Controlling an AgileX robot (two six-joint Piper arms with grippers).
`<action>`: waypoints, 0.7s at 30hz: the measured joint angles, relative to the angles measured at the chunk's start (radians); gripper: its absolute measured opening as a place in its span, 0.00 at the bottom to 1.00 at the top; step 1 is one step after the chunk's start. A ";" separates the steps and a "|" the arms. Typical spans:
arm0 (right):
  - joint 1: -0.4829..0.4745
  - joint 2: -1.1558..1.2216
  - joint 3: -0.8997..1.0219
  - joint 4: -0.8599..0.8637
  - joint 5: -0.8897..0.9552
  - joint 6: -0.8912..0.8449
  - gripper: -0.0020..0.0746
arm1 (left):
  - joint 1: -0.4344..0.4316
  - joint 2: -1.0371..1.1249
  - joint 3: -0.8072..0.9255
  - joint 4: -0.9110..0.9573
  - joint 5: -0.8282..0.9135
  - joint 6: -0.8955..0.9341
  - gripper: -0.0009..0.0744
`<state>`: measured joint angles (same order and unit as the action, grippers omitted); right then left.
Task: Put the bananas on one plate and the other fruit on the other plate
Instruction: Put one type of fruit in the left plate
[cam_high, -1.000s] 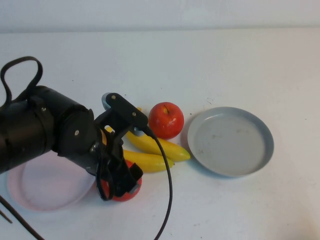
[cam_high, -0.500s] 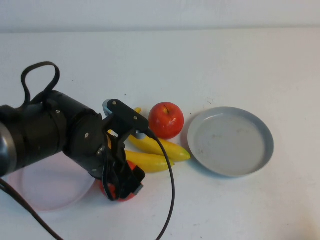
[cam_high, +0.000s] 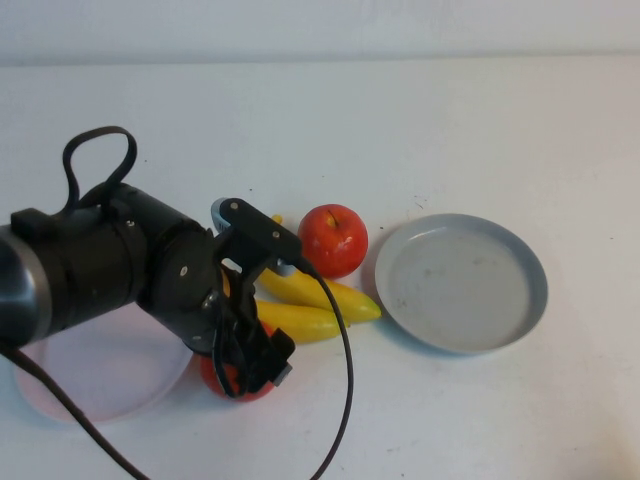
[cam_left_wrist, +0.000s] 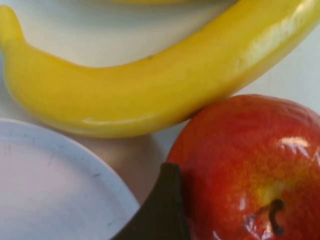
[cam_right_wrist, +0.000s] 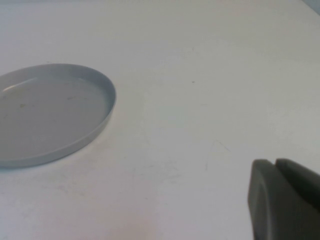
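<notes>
Red apple (cam_high: 240, 380) within left jaws (cam_high: 250, 368), right jaws (cam_right_wrist: 282, 200) parked

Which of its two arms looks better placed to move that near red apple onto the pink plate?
Probably the left. The left gripper is down over the near shiny red apple, beside the pale pink round plate. The right gripper shows only in its wrist view, above bare table by the grey-blue round plate.

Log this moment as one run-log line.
left gripper: down on near apple, beside pink plate | right gripper: shut, parked near grey plate | both plates empty | bananas on table
</notes>
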<state>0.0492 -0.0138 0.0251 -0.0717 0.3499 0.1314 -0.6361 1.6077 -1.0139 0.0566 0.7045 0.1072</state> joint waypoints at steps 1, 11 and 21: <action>0.000 0.000 0.000 0.000 0.000 0.000 0.00 | 0.000 0.000 0.000 0.002 0.004 -0.004 0.86; 0.000 0.000 0.000 0.000 0.000 0.000 0.00 | 0.000 -0.002 -0.001 0.004 0.021 -0.015 0.77; 0.000 0.000 0.000 0.000 0.000 0.000 0.00 | 0.000 -0.116 -0.115 0.063 0.193 -0.051 0.77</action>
<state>0.0492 -0.0138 0.0251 -0.0717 0.3499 0.1314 -0.6361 1.4914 -1.1286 0.1192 0.8972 0.0567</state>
